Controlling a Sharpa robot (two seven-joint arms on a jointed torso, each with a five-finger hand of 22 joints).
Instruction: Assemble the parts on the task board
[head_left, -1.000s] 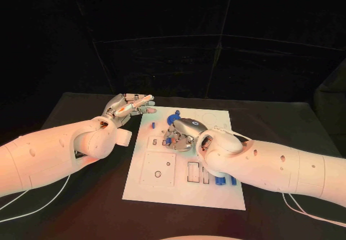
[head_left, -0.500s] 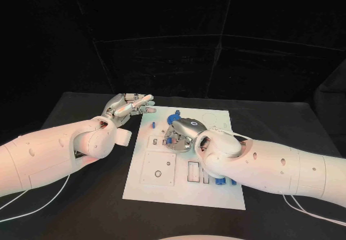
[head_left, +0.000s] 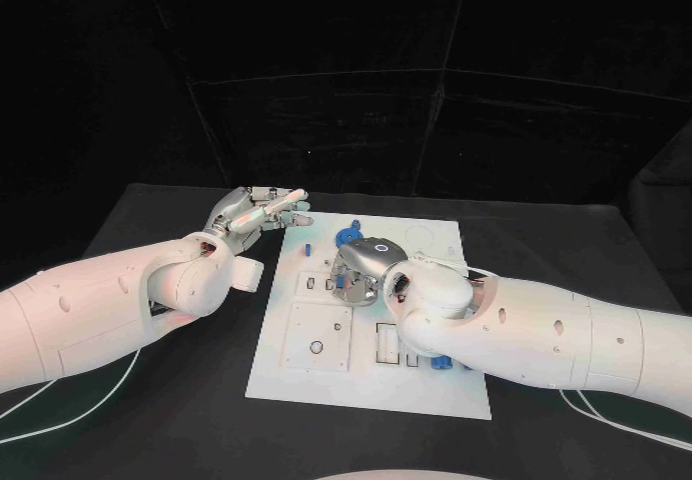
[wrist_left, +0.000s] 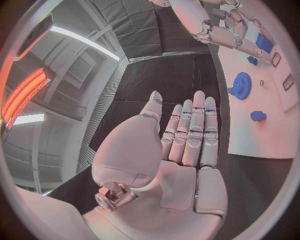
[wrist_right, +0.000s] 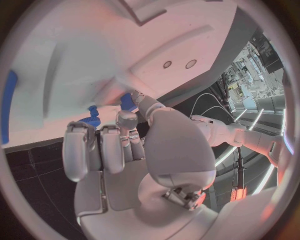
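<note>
Now right hand (head_left: 361, 272) hovers just beside blue gear (head_left: 343, 238).

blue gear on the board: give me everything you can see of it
The blue gear is a small toothed wheel with a raised hub, plastic by its look. It lies flat near the far edge of the white board, a little left of the board's centre. In the head view the right hand hovers just in front of it and hides part of it; whether they touch cannot be told. The left hand is apart from it, off the board.

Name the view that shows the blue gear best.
The left wrist view: the blue gear lies unobstructed on the task board, teeth visible. In the head view the gear is small, beside the right hand. The right wrist view leaves it unclear.
</note>
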